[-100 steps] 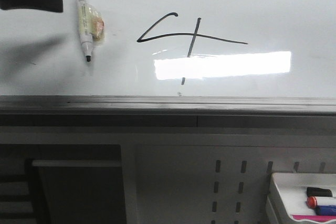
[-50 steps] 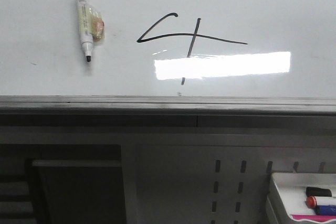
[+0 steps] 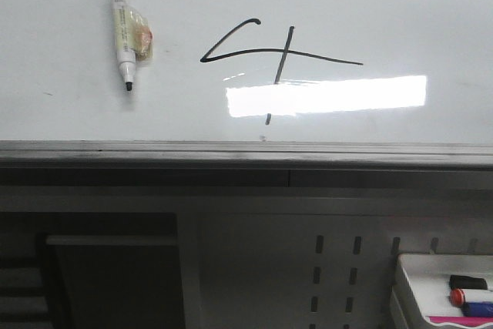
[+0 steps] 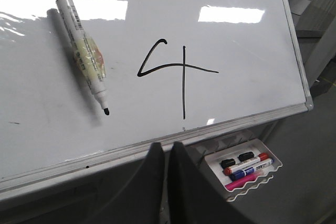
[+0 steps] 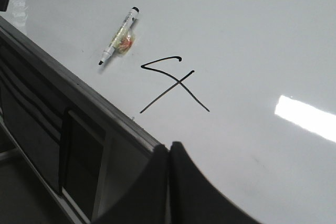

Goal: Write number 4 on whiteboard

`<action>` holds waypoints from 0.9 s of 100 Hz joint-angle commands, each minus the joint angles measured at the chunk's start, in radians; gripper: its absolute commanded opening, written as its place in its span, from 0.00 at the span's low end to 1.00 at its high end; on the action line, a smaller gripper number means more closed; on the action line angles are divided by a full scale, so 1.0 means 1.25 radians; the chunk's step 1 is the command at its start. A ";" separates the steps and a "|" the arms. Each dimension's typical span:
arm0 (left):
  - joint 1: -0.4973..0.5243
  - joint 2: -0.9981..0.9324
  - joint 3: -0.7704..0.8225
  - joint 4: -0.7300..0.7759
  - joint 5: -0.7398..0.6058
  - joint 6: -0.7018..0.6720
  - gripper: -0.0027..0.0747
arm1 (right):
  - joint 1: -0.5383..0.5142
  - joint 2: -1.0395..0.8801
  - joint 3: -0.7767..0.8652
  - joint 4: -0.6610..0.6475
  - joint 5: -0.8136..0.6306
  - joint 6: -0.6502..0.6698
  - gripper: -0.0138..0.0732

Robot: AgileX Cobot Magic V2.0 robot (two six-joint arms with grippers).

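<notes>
The number 4 [image 3: 273, 55] sits upper centre of the front view, drawn on the whiteboard [image 3: 400, 13]: hooked slant, long horizontal, short vertical crossing it. Marker [image 3: 123, 28] lies flat upper left, well apart from the 4, cap off, tip exposed. Judged light, stiff and slick-barrelled; best taken mid-barrel by the taped patch. Left gripper [image 4: 167, 153] has fingers together, holding nothing. Right gripper [image 5: 169, 153] likewise pressed together, holding nothing. Marker tray [image 4: 273, 170] sits lower right.
</notes>
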State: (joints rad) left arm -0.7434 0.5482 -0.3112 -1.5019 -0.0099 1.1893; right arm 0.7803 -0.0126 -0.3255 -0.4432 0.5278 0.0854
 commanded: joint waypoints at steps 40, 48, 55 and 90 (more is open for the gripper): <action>-0.006 -0.002 -0.019 0.007 -0.006 0.002 0.01 | -0.003 -0.003 -0.018 -0.023 -0.052 0.002 0.12; -0.006 -0.015 -0.007 0.068 -0.058 0.005 0.01 | -0.003 -0.003 -0.018 -0.023 -0.052 0.002 0.12; -0.006 -0.033 0.018 0.153 -0.094 0.003 0.01 | -0.003 -0.003 -0.018 -0.023 -0.052 0.002 0.12; 0.168 -0.316 0.203 0.942 -0.104 -0.558 0.01 | -0.003 -0.003 -0.018 -0.023 -0.052 0.002 0.12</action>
State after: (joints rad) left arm -0.5990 0.2201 -0.0643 -0.5095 -0.0862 0.6838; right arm 0.7803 -0.0126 -0.3255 -0.4454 0.5278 0.0875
